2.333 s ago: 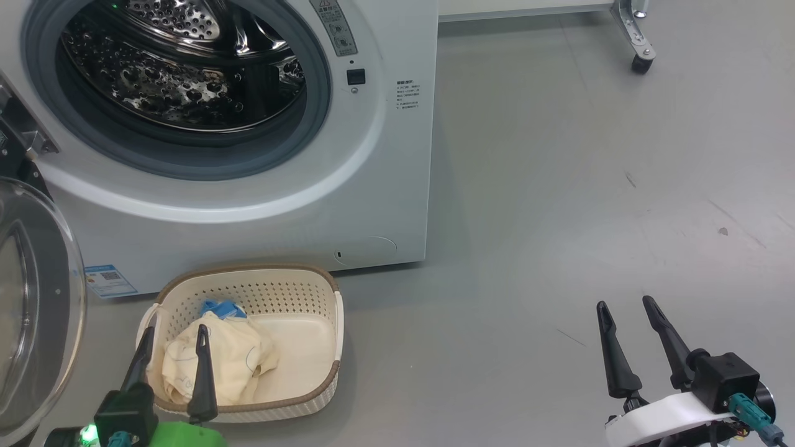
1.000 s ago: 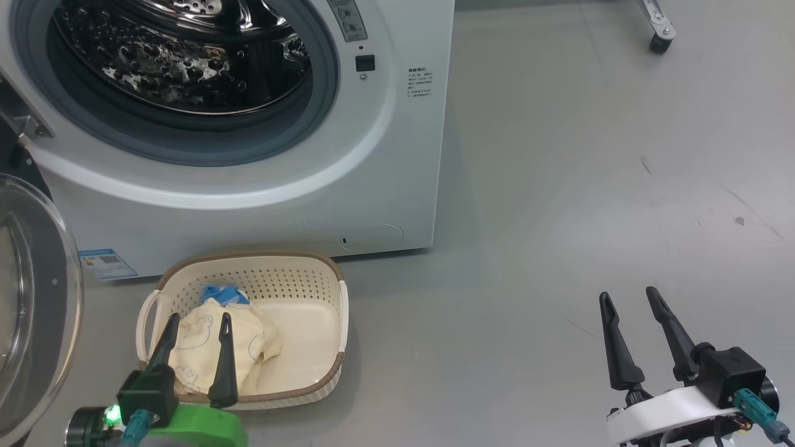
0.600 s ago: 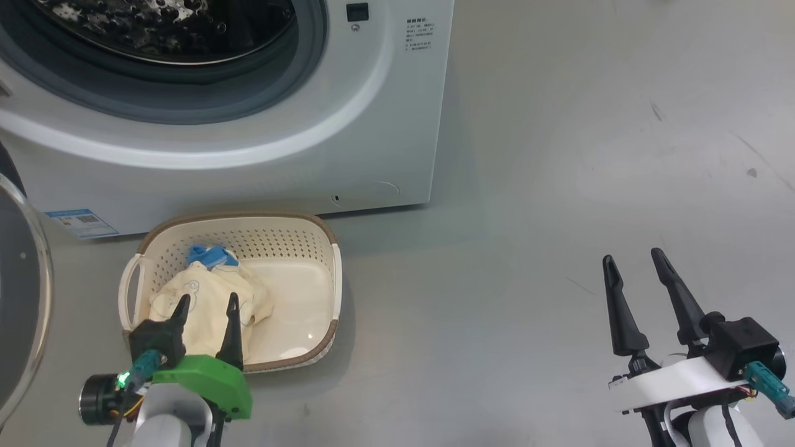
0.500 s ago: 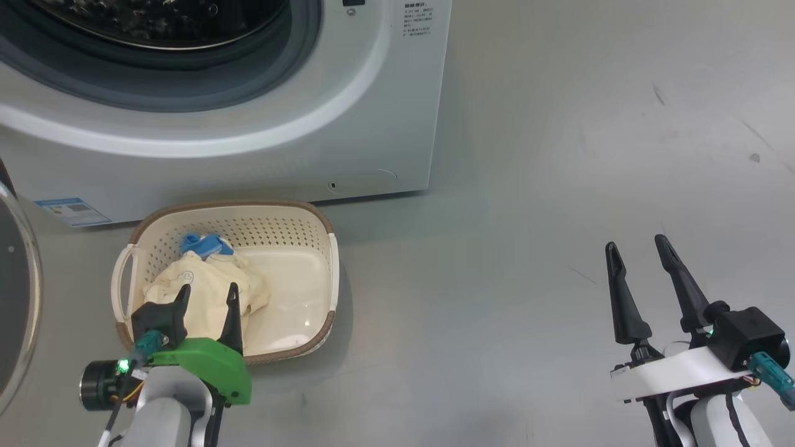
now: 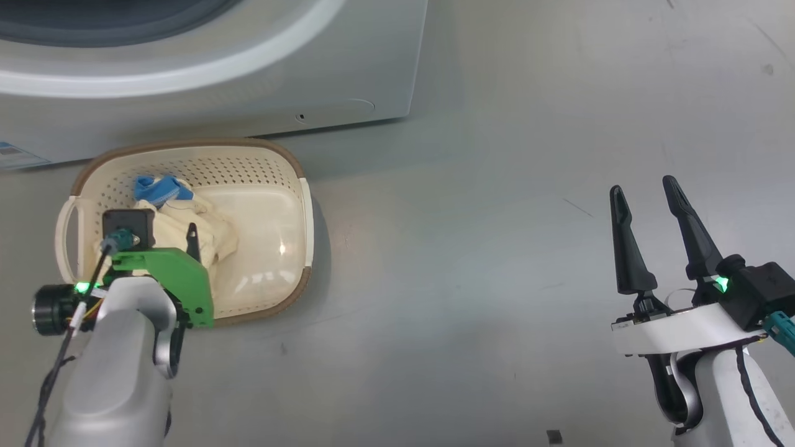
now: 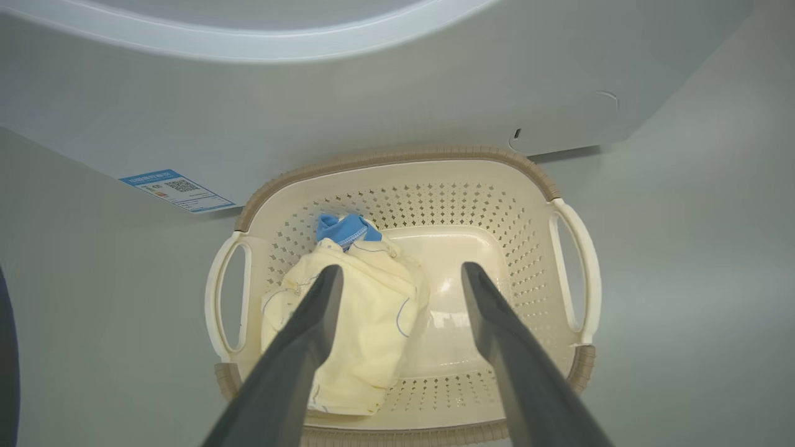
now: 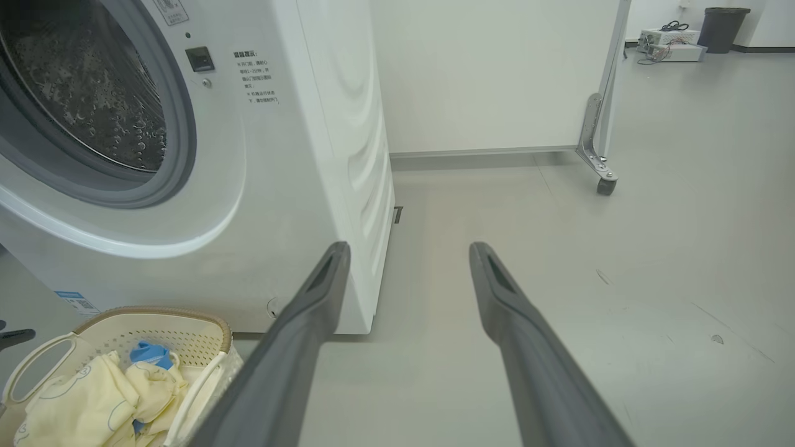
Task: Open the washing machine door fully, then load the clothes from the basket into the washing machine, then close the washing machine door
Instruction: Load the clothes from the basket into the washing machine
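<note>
The cream basket point(image 5: 186, 144) stands on the floor against the front of the white washing machine point(image 5: 248, 93). The pale yellow clothes point(image 5: 214, 230) with a blue cuff point(image 5: 155, 188) lie in its left half. My left gripper point(image 5: 163, 228) hangs open well above the heap. In the left wrist view, one finger crosses the clothes point(image 6: 366, 310) and the other the bare basket point(image 6: 559, 186) floor, with the left gripper point(image 6: 402, 268) holding nothing. My right gripper point(image 5: 642, 185) stands open over bare floor far to the right. The right wrist view shows the steel drum point(image 7: 93, 105) uncovered; the door is out of view.
A blue sticker point(image 6: 177, 189) sits low on the machine's front. Open grey floor point(image 5: 466, 248) stretches from the basket to the right gripper point(image 7: 410, 245). Behind the machine, a white wheeled panel ends in a castor point(image 7: 605, 183), and a dark bin point(image 7: 720, 25) stands far back.
The head camera has tipped down, so the machine has slid up the picture. My left gripper has moved forward and down over the clothes, still open. The right arm has moved too.
</note>
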